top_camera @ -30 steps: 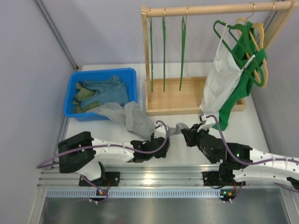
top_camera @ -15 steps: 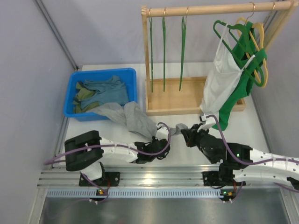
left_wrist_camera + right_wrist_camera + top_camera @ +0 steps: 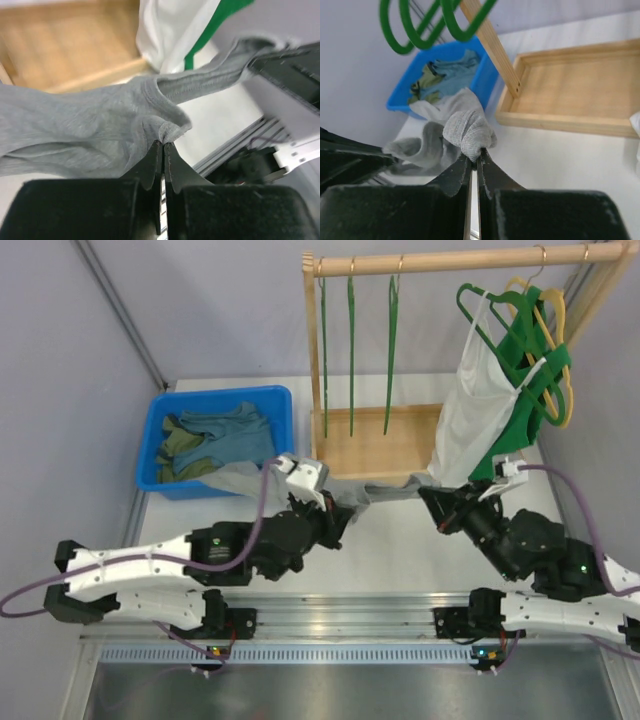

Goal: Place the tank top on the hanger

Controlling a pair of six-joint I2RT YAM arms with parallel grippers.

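The light grey tank top hangs stretched between my two grippers above the table, in front of the wooden rack; its far end trails toward the blue bin. My left gripper is shut on a bunched fold near the neckline, the jaws pressed together. My right gripper is shut on a rolled strap end, pinched at the fingertips. Three thin green hangers with gold hooks hang edge-on from the rail, behind and above both grippers.
A blue bin at back left holds teal and olive clothes. The wooden rack's tray base lies just beyond the grippers. A white tank top on thick green hangers and a yellow hanger hang at right.
My left gripper has shut on the tank top. Both arms have risen, lifting the top off the table and pulling it taut between them.
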